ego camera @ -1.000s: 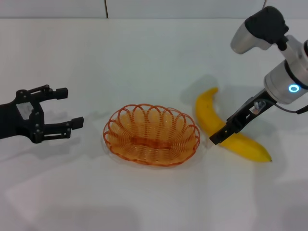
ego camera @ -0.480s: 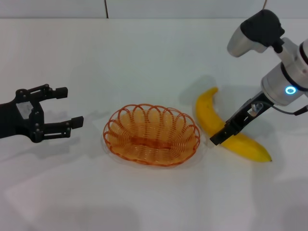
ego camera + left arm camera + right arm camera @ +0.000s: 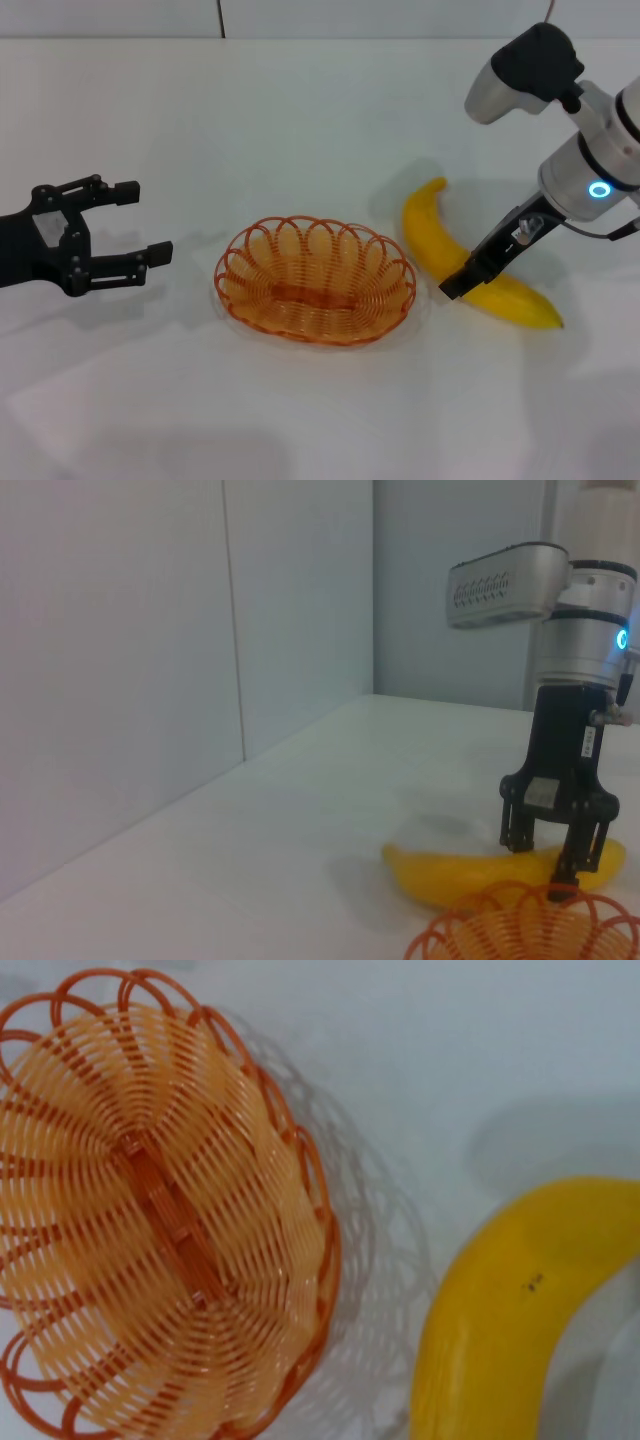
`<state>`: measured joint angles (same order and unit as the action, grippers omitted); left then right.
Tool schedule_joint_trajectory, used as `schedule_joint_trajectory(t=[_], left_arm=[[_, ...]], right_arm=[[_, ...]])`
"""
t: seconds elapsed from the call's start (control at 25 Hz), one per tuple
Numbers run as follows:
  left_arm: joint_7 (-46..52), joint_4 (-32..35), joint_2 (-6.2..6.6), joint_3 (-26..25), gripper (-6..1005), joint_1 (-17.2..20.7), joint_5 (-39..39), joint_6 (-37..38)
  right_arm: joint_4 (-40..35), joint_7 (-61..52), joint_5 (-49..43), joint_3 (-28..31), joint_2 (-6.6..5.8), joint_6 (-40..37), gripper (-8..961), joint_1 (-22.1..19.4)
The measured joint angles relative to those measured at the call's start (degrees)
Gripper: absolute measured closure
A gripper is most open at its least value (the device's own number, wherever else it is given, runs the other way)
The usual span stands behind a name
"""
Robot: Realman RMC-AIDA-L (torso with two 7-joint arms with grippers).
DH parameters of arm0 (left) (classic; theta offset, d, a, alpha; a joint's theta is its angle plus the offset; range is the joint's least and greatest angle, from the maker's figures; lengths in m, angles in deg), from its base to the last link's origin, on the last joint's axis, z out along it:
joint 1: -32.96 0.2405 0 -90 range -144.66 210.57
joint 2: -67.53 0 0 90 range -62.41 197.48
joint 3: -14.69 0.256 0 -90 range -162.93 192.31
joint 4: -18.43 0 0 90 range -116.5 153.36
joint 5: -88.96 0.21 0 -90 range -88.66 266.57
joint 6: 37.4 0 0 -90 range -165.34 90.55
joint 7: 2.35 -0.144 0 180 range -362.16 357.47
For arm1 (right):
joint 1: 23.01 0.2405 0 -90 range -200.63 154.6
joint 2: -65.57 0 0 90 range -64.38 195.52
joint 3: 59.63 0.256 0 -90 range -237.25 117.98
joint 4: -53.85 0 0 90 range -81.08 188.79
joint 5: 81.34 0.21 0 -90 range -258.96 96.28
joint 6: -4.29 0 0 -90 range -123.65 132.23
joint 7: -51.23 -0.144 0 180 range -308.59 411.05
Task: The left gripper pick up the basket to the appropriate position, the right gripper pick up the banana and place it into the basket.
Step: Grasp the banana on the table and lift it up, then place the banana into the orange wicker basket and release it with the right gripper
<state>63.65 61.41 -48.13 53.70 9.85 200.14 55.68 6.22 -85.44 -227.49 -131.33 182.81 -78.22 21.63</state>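
The orange wire basket (image 3: 232,262) sits empty on the white table, in the middle of the head view. The yellow banana (image 3: 428,232) lies just right of it, not touching. My right gripper (image 3: 458,285) is down over the banana's middle, its fingers closed around it. The left wrist view shows this gripper (image 3: 552,856) straddling the banana (image 3: 440,876) behind the basket's rim (image 3: 500,930). The right wrist view shows the basket (image 3: 150,1210) beside the banana (image 3: 500,1310). My left gripper (image 3: 150,220) is open and empty, a short way left of the basket.
The white table (image 3: 300,120) runs back to a pale wall with a vertical seam (image 3: 221,18). Nothing else stands on the table.
The right arm has come down slightly, its gripper has narrowed, and the banana has barely moved. The left gripper and the basket have not moved.
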Motion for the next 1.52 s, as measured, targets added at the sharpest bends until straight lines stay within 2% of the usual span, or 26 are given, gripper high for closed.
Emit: schedule_joint_trajectory(t=[0.12, 0.28, 0.52, 0.56, 0.6, 0.68, 0.8, 0.96, 1.28, 1.52], left_arm=[[0.00, 0.00, 0.00, -0.08, 122, 0.20, 0.00, 0.00], [0.00, 0.00, 0.05, -0.15, 123, 0.49, 0.00, 0.00], [-0.01, 0.00, 0.23, -0.20, 123, 1.10, 0.00, 0.00], [-0.04, 0.00, 0.26, -0.21, 123, 1.18, 0.00, 0.00], [-0.08, 0.00, 0.26, -0.25, 122, 1.21, 0.00, 0.00], [-0.23, 0.00, 0.27, -0.56, 122, 1.26, -0.01, 0.00], [-0.70, 0.00, 0.24, -0.94, 122, 1.35, -0.09, -0.01], [-0.87, 0.00, 0.14, -0.96, 122, 1.77, -0.14, 0.00], [-2.33, -2.34, 0.28, -0.96, 122, 1.09, -0.19, -0.33], [-2.90, -3.54, 0.51, -0.96, 123, 0.59, -0.19, -0.59]], right_arm=[[-1.47, -0.13, -0.01, 0.30, -0.10, -0.75, 453, -0.26], [-7.40, -1.11, -1.05, 1.22, -0.43, -2.67, 455, -1.78], [-21.29, -1.20, -3.39, 7.60, -0.56, -6.77, 455, -6.21], [-24.38, -0.96, -2.95, 7.89, -0.49, -7.18, 455, -7.44], [-30.56, 0.24, -0.59, 7.52, -0.33, -7.55, 455, -10.16], [-33.16, 1.14, 1.02, 6.90, -0.30, -7.60, 455, -11.45], [-39.78, 4.50, 7.23, 3.69, -0.19, -8.12, 455, -14.93], [-43.47, 5.63, 12.81, -2.52, -0.09, -8.33, 455, -16.35], [-41.17, 5.17, 15.45, -18.55, 0.03, -4.38, 455, -14.91], [-37.95, 5.55, 16.04, -23.63, 0.10, -0.36, 455, -12.99]])
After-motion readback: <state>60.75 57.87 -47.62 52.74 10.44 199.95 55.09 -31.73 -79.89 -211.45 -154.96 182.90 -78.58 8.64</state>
